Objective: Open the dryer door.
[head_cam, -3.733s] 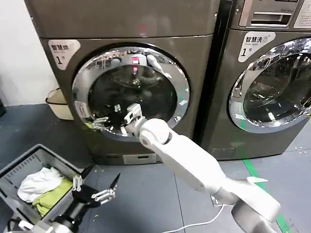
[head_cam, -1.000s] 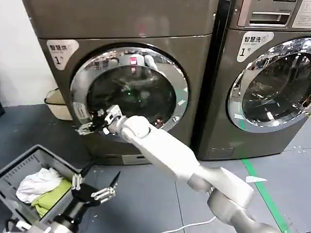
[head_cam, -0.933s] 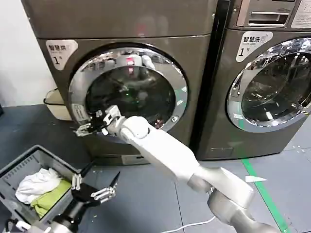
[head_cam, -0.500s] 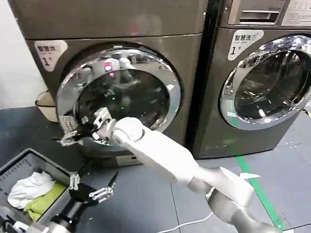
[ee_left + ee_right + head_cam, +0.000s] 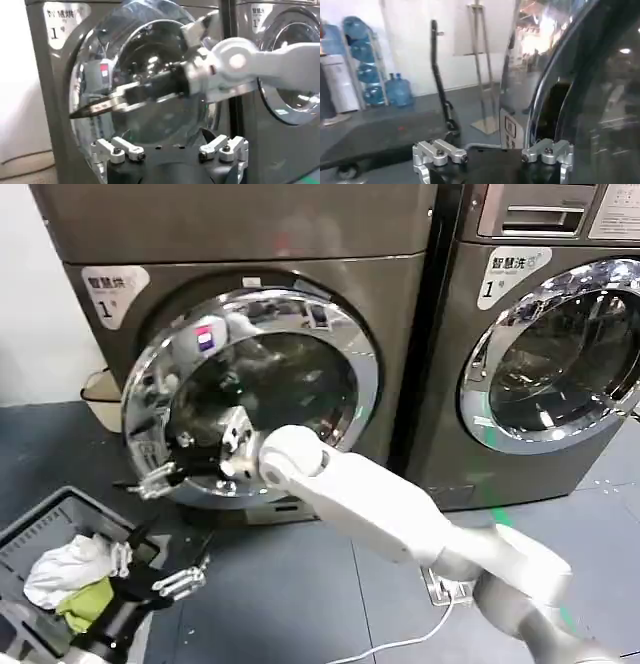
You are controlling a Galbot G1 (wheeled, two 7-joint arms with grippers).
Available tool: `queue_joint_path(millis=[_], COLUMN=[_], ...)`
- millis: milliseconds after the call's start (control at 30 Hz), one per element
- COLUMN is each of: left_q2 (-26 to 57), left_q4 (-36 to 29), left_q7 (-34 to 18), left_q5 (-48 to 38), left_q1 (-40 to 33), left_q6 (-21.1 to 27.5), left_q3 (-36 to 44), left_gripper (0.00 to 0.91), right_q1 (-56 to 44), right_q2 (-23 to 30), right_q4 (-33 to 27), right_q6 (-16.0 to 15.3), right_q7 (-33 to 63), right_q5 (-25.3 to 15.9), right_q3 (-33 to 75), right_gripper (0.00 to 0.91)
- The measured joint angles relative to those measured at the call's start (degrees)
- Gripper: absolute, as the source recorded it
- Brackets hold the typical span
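Observation:
The dryer door [image 5: 270,374], a chrome ring around dark glass on the left grey machine, stands slightly ajar, its left edge pulled away from the machine front. My right gripper [image 5: 152,480] is open at that left edge, low on the ring. The left wrist view shows the door [image 5: 150,60] with the right gripper [image 5: 95,106] reaching across it. In the right wrist view the chrome rim [image 5: 520,90] runs up between the spread fingers of the right gripper [image 5: 492,150]. My left gripper [image 5: 155,569] hangs open and empty above the basket, well below the door.
A second machine with a similar chrome door [image 5: 560,374] stands close on the right. A grey basket [image 5: 25,529] with white and green cloth sits on the floor at lower left. A beige tub [image 5: 100,394] is beside the dryer. A white cable [image 5: 400,644] lies on the floor.
My right gripper moved from the lower-left part of the ring to the door's left edge, and that edge has swung outward. The left arm stayed by the basket.

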Motion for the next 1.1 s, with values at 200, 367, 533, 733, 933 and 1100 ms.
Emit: queue_joint_path(millis=[200, 367, 533, 733, 933, 1100], left_q2=[0.40, 1.26, 2.20, 3.57, 5.20, 6.51], left_q4=[-0.23, -0.45, 0.03, 2.43, 5.33, 7.46], left_q7=[0.06, 0.86, 1.09, 1.22, 0.84, 0.72], left_q5=[0.13, 0.07, 0.10, -0.73, -2.40, -3.31], left_q1=[1.34, 3.14, 4.49, 4.35, 2.73, 1.05], left_q6=[0.55, 0.41, 0.46, 0.74, 1.20, 0.68], left_q3=[-2.54, -5.18, -8.56, -13.76, -18.27, -19.33], left_gripper=[0.907, 0.907, 0.907, 0.907, 0.907, 0.907], right_q1=[0.11, 0.37, 0.92, 0.96, 0.56, -0.08], right_q2=[-2.73, -4.48, -6.14, -8.58, -11.42, -14.26], right_q4=[3.66, 5.56, 7.50, 9.96, 12.68, 14.84], right_q6=[-0.09, -0.09, -0.17, -0.54, -1.68, -2.19], right_q7=[-0.30, -0.69, -0.99, -1.43, -3.74, -7.57], right_q5=[2.57, 4.10, 5.55, 7.16, 8.72, 8.91], right_q3=[-0.01, 0.16, 0.23, 0.22, -0.06, -0.08], right_gripper=[0.907, 0.907, 0.907, 0.907, 0.907, 0.907])
